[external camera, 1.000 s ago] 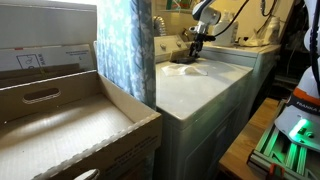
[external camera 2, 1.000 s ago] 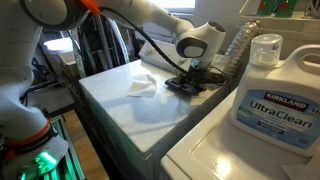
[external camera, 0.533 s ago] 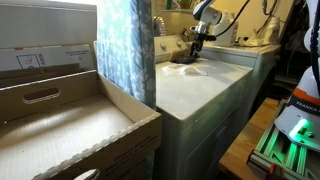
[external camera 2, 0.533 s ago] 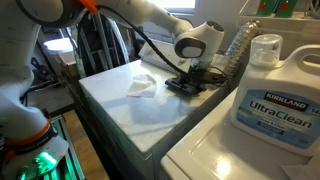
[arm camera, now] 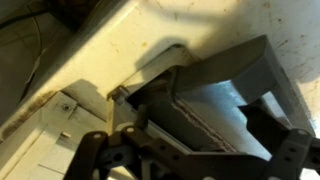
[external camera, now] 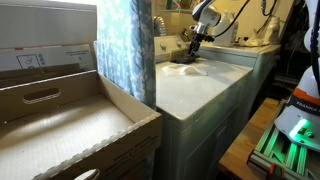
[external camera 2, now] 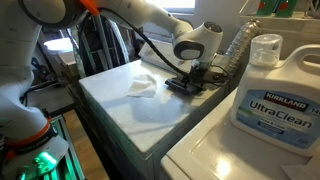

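- Up close, a cardboard box (external camera: 60, 120) fills the foreground, and a blue patterned curtain (external camera: 125, 50) hangs just behind it.
- Past the curtain, the pale dryer top (external camera: 195, 95) runs back. In an exterior view a detergent jug (external camera 2: 272, 95) stands on the white surface alongside.
- Midway back, a white cloth (external camera 2: 143, 85) lies crumpled on the top, just beside a dark tray (external camera 2: 178, 86).
- The gripper (external camera 2: 193, 72) hovers low over that tray. The wrist view shows the jaws spread wide, one on each side of it and clamping nothing. I can't tell whether they touch it.
- My read: square the fingers to the tray's walls and keep them level before closing. It looks shallow and smooth, so a skewed bite could slip or shove it into the cloth.
- Farthest back, the detergent jug (external camera 2: 238, 45) stands close behind, so the wrist needs watching there.
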Robot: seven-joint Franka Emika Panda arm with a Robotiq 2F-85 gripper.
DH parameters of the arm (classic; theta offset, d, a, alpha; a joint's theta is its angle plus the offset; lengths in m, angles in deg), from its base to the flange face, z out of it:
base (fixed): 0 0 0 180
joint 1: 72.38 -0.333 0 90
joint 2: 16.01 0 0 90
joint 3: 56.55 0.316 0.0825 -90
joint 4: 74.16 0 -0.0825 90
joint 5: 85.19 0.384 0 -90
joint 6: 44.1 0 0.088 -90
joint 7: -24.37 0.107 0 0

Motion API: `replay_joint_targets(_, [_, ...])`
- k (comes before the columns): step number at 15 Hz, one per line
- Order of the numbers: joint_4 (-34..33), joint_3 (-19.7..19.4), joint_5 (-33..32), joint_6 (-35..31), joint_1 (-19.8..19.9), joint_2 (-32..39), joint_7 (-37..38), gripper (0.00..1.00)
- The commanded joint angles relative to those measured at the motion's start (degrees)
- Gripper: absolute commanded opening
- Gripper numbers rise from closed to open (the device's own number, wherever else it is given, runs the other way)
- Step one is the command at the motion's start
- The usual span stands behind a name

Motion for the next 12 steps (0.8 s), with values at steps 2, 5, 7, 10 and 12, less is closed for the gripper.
replay_joint_targets(2, [2.1,0.4,0.5,-3.4,0.0,0.3,-0.5,1.0])
replay_joint_targets(5, [2.4,0.8,0.8,-3.4,0.2,0.1,-1.1,1.0])
replay_joint_targets(7, [2.0,0.9,0.2,-0.5,0.6,-0.1,-1.7,1.0])
replay_joint_targets(10, [1.0,0.5,-1.5,3.5,0.8,-0.1,-4.1,1.0])
replay_joint_targets(12, [0.7,0.1,-1.9,3.9,0.6,-0.1,-4.9,1.0])
